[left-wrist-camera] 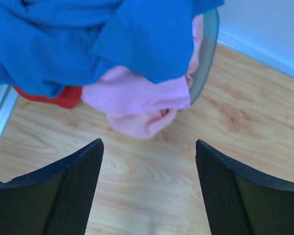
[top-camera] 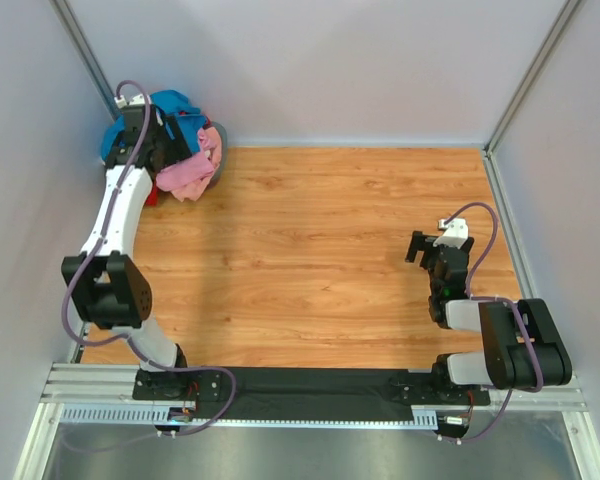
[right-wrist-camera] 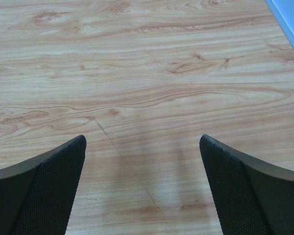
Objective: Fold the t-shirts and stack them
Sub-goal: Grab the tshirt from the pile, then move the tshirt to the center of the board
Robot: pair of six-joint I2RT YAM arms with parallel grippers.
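The t-shirts lie crumpled in a heap in the far left corner. The bright blue one (top-camera: 177,104) is on top, the light pink one (top-camera: 190,172) hangs down the front, and a bit of the red one (top-camera: 151,196) shows below. No whitish shirt is visible. In the left wrist view the blue shirt (left-wrist-camera: 88,39), pink shirt (left-wrist-camera: 137,100) and red shirt (left-wrist-camera: 59,97) fill the top. My left gripper (left-wrist-camera: 149,144) is open and empty, just short of the pink shirt; it also shows in the top view (top-camera: 168,145). My right gripper (right-wrist-camera: 142,139) is open and empty over bare wood at the right (top-camera: 417,247).
The heap sits in a grey-rimmed container (left-wrist-camera: 207,58). White walls close in the wooden table (top-camera: 310,250) on the far, left and right sides. The arm bases stand on a black rail (top-camera: 310,382) at the near edge.
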